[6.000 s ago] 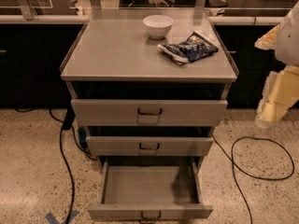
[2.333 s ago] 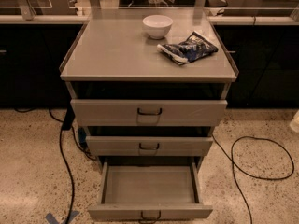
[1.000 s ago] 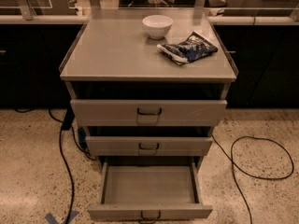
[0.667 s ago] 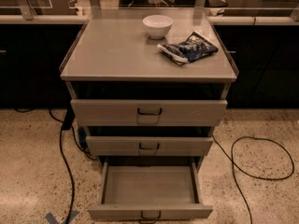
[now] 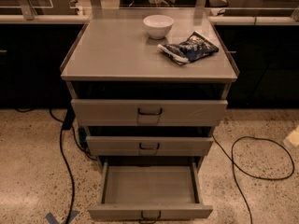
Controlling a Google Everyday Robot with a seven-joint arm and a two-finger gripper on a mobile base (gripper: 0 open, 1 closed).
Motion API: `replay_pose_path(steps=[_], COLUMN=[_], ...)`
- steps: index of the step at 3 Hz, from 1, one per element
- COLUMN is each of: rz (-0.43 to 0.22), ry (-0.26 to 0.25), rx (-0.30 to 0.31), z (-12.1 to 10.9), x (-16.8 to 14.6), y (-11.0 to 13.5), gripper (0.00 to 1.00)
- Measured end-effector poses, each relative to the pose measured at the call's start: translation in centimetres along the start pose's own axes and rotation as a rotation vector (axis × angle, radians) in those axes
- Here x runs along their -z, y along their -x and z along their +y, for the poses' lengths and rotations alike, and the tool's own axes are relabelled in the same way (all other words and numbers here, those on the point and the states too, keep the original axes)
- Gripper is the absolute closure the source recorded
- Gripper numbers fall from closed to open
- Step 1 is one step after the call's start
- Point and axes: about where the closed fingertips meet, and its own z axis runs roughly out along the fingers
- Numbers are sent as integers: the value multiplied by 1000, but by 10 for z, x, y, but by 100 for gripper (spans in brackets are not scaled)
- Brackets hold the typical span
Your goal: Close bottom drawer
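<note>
The bottom drawer (image 5: 149,186) of the grey-beige cabinet is pulled far out toward me. Its shallow tray is empty, and the small dark loop handle (image 5: 150,214) sits on the low front panel at the lower edge of the view. The middle drawer (image 5: 149,146) and the top drawer (image 5: 149,112) stand slightly out from the frame. Only a pale yellowish bit of my gripper (image 5: 294,136) shows at the right edge, over the floor, far to the right of the drawers and touching nothing.
A white bowl (image 5: 158,25) and a blue snack bag (image 5: 189,48) lie on the cabinet top (image 5: 117,50). Black cables run over the speckled floor at the left (image 5: 63,148) and loop at the right (image 5: 254,160). Blue tape (image 5: 60,217) marks the floor. Dark counters stand behind.
Six seconds ago the arm and gripper stood large at the right edge; they have pulled back to the right. Over the last second the gripper's tip has come back into view there. The drawers are unchanged.
</note>
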Motion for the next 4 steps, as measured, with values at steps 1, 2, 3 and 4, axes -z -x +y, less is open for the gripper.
replay_pose_path(steps=[1, 2, 3, 4], rz=[40, 73, 107, 120], ry=[73, 167, 299, 295], rx=[-4, -8, -44, -49], z=[13, 28, 44, 45], x=[-36, -66, -95, -99], y=[-9, -15, -22, -22], gripper=[0, 0, 0, 0])
